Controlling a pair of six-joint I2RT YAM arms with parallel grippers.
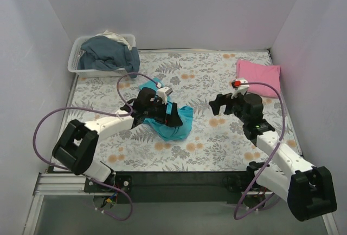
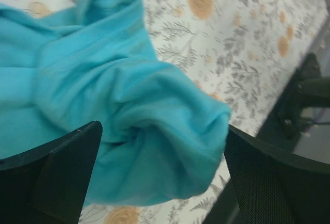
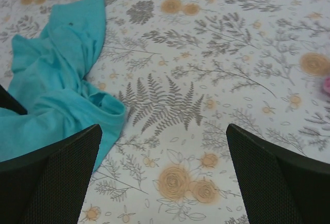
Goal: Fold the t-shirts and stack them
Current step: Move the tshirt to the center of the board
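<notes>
1. the turquoise t-shirt (image 1: pixel 178 125) lies crumpled near the middle of the floral worktop (image 1: pixel 217 148).
2. the left hand (image 1: pixel 165 117) hangs over the crumpled shirt, fingers spread wide, with the cloth bunched between them but not pinched.
3. the right hand (image 1: pixel 219 105) is wide open over bare worktop, gripping nothing.
4. the pink t-shirt (image 1: pixel 259 71) sits folded at the far right corner.
5. a clear bin (image 1: pixel 76 64) at the far left holds dark blue clothes (image 1: pixel 108 53).

The turquoise t-shirt (image 1: pixel 180 122) lies crumpled in a loose, bunched heap on the bench (image 1: pixel 217 151), just left of the middle, unfolded. The pink t-shirt (image 1: pixel 258 71) lies folded in a flat rectangle at the far right corner, well apart.
</notes>
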